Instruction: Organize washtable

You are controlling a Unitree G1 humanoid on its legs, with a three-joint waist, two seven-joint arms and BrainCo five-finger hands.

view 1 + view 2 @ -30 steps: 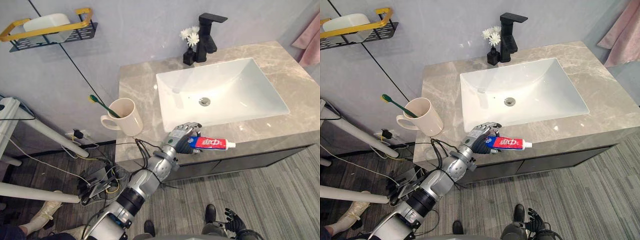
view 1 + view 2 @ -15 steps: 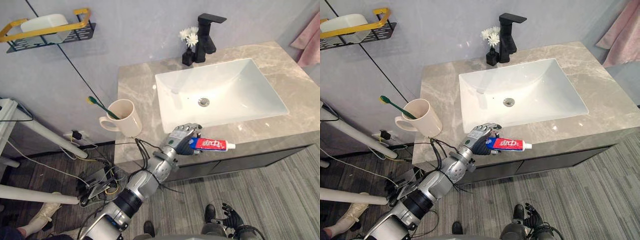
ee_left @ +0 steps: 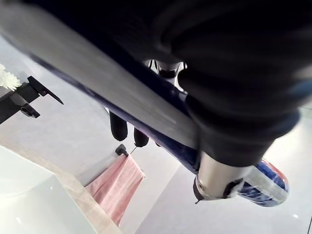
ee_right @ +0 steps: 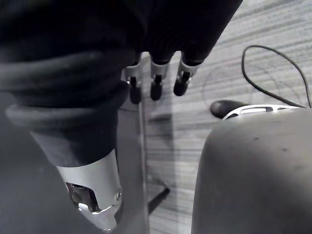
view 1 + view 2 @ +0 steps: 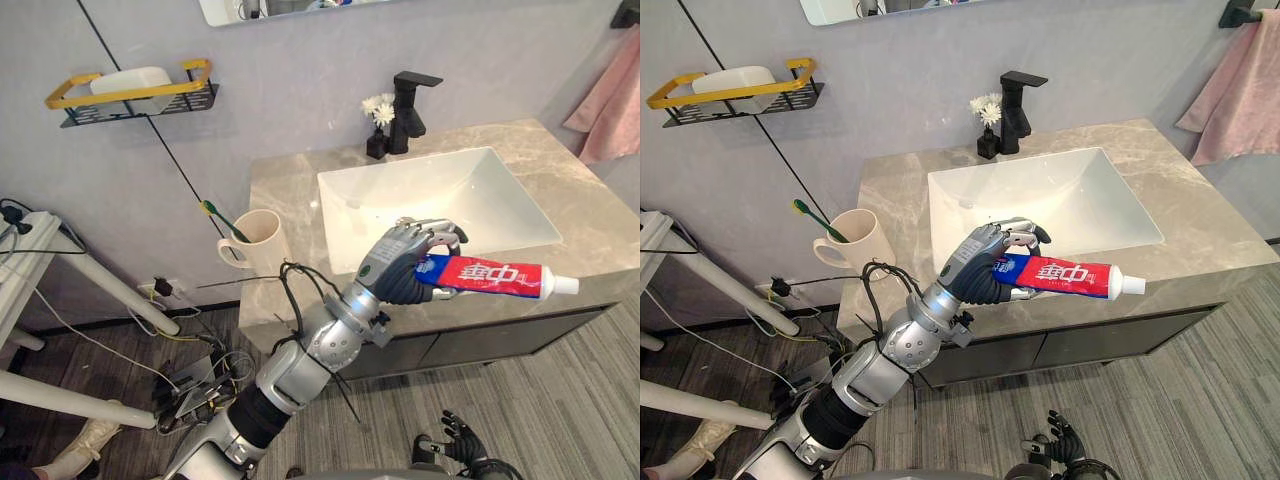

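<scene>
One red, white and blue toothpaste tube [image 5: 495, 275] is up in the air, clamped in the curled fingers and thumb of the left hand [image 5: 405, 265], lying level over the front edge of the white sink [image 5: 450, 195], cap towards the sink's right. Left of the sink a cream mug [image 5: 255, 240] holds a green toothbrush [image 5: 222, 218], and the right hand [image 4: 155, 85] hangs low, well in front of the sink, fingers straight, gripping nothing

Toothpaste tube [image 5: 492, 276]: red and white, blue at the tail, white cap. Worktop [image 5: 285, 190]: grey-beige, marbled with pale veins. Sink [image 5: 440, 195]: white. Mug [image 5: 256, 242]: cream. Toothbrush [image 5: 224, 224]: green. Tap [image 5: 410, 95]: black. Flowers [image 5: 378, 107]: white. Towel [image 5: 606, 100]: pink. Wall shelf [image 5: 130, 98]: black, yellow rail. Floor [image 5: 560, 400]: grey, wood-grain streaks.
</scene>
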